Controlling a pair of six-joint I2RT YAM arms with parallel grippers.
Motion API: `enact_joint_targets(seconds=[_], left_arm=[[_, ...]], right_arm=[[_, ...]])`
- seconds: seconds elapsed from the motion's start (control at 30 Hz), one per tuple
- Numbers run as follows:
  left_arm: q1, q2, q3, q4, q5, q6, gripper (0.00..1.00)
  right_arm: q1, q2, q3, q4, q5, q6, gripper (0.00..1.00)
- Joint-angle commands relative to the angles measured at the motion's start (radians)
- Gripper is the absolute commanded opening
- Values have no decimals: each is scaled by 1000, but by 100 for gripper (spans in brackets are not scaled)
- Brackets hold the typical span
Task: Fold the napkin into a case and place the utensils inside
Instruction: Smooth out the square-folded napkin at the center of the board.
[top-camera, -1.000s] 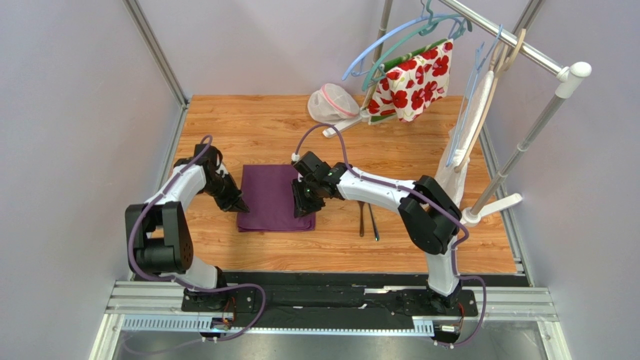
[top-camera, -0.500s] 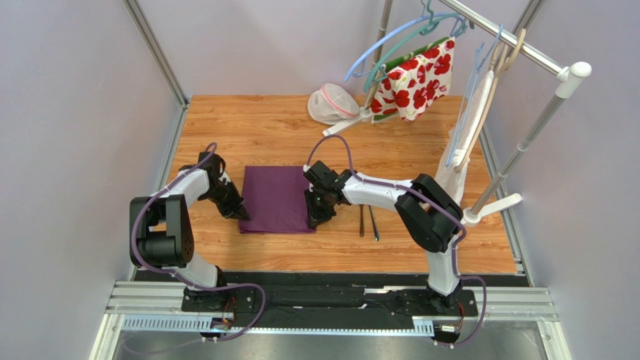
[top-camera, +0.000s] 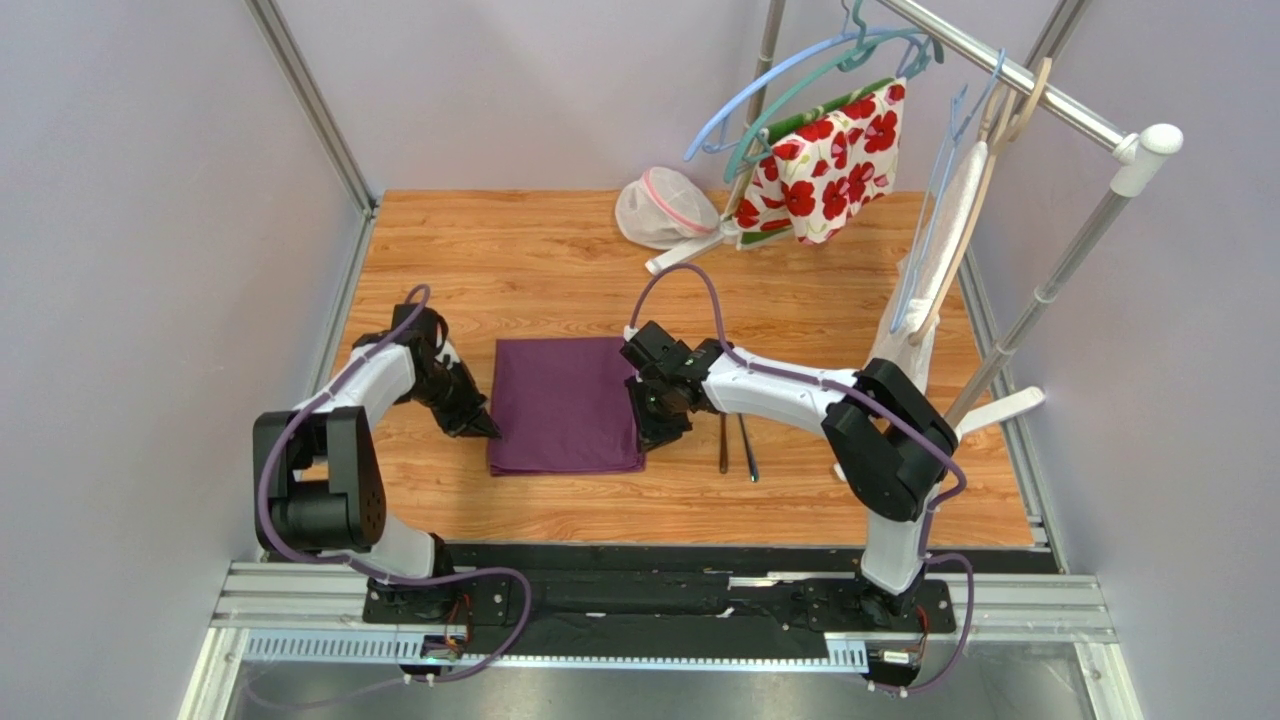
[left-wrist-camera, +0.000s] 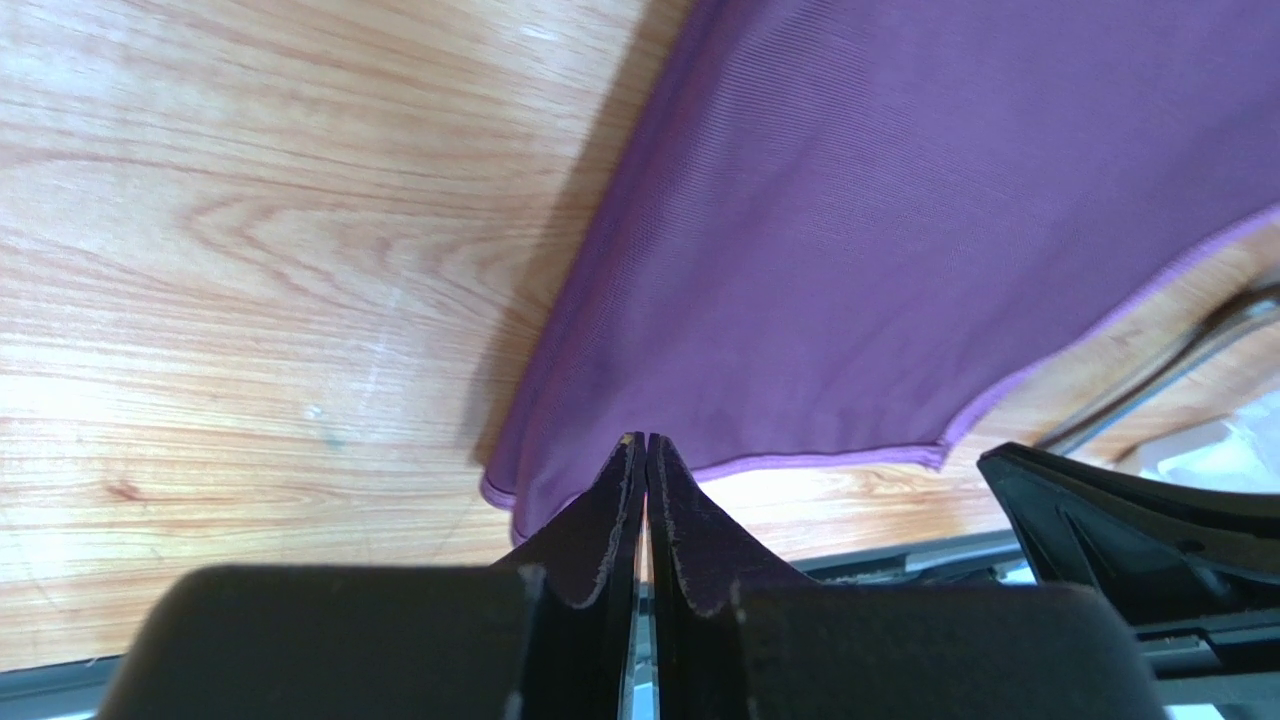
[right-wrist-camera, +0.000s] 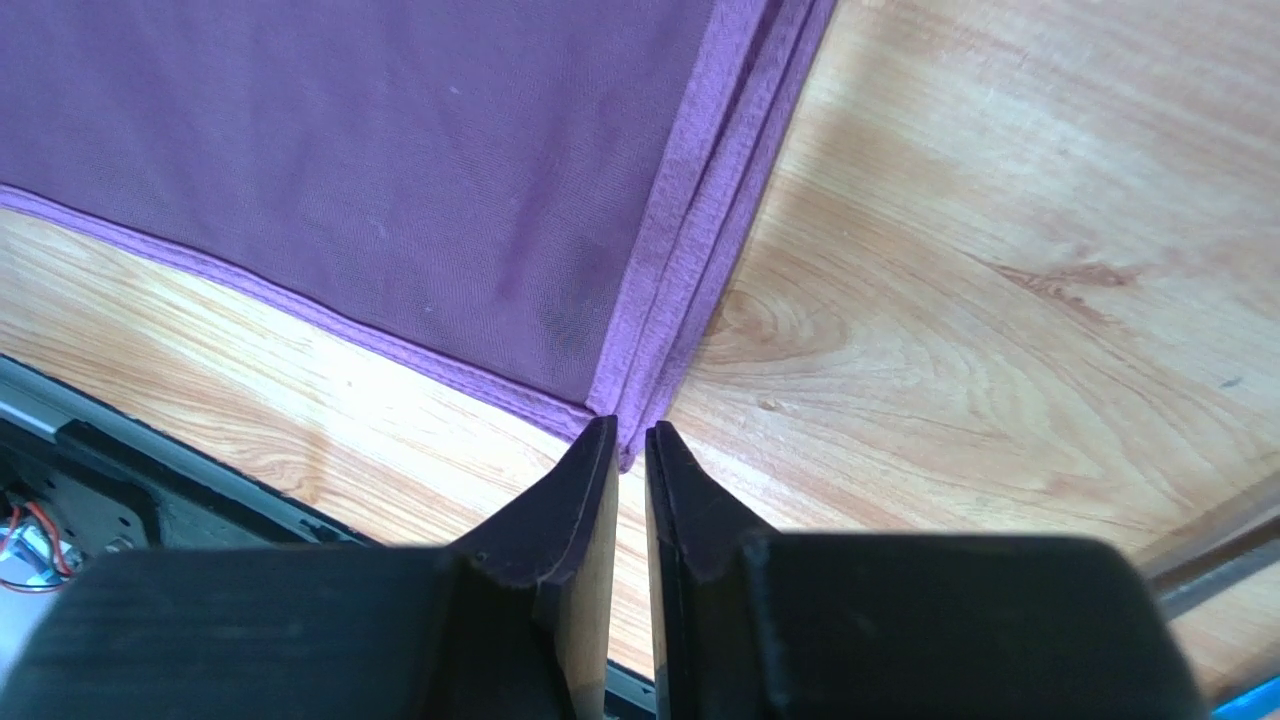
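At napkin (top-camera: 564, 402) edges, left gripper (left-wrist-camera: 646, 450) is shut on nothing and right gripper (right-wrist-camera: 631, 435) is nearly shut; both wrist views show layers.

No legible text, labels, brands, numbers or signs in any view.

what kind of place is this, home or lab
Probably a robot lab cell, not a home: plain grey panels wall in a wooden table, and a left arm and right arm are bolted to a metal rail.
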Motion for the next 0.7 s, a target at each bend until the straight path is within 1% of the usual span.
enact_joint_targets(seconds=[0.0,0.1,0.2,0.4,0.67], left_arm=[[4,-67,0,2,49,1,10],[4,-53,-3,3,37,1,9],[4,-20,-19,12,35,2,9],[4,23,-48,31,-3,-30,4],[4,28,-112,75,-23,-74,4]], right_arm=[[-2,-34,76,-24,23,-26,15],[-2,-3,90,-10,-35,-9,13],[-2,17,78,15,-60,11,14],[-2,40,50,32,-69,36,16],[4,58,26,35,-66,51,20]])
